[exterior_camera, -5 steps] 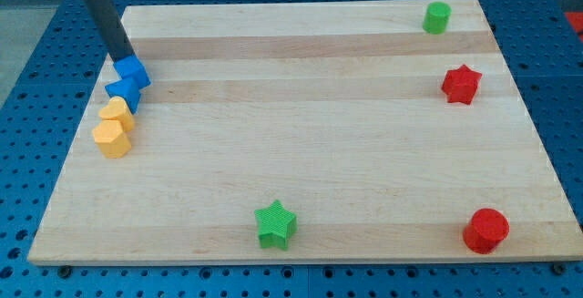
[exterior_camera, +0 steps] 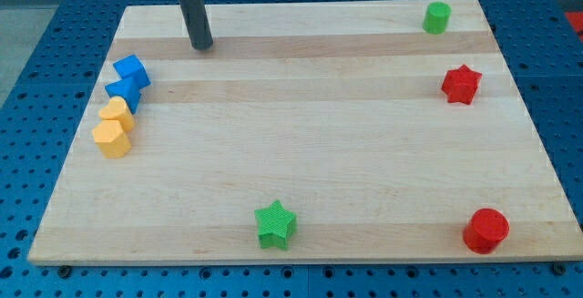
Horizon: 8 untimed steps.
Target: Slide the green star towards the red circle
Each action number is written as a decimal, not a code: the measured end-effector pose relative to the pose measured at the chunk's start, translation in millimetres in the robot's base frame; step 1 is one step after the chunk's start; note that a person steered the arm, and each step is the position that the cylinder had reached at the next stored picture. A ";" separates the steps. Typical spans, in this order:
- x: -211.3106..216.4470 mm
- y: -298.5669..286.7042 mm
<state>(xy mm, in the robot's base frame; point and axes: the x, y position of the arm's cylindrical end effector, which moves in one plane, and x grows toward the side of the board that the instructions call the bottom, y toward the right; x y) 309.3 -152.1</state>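
Observation:
The green star (exterior_camera: 275, 224) lies near the board's bottom edge, a little left of the middle. The red circle (exterior_camera: 485, 231) sits at the bottom right corner, far to the star's right. My tip (exterior_camera: 201, 45) rests on the board near the top left, far from the green star and to the upper right of the blue blocks. It touches no block.
Two blue blocks (exterior_camera: 131, 71) (exterior_camera: 122, 93) and two yellow blocks (exterior_camera: 117, 113) (exterior_camera: 112, 138) cluster at the left edge. A red star (exterior_camera: 461, 84) is at the right, a green cylinder (exterior_camera: 437, 16) at the top right. The wooden board (exterior_camera: 301, 134) lies on a blue perforated table.
My tip has moved right and slightly up, away from the upper blue block. No block has moved.

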 end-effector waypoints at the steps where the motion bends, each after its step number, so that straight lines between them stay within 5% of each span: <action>1: 65.8 3.6; 2: 66.4 3.6; 5: 164.6 4.0; 7: 308.7 19.6; 8: 309.3 19.9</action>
<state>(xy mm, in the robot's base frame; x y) 618.7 -132.2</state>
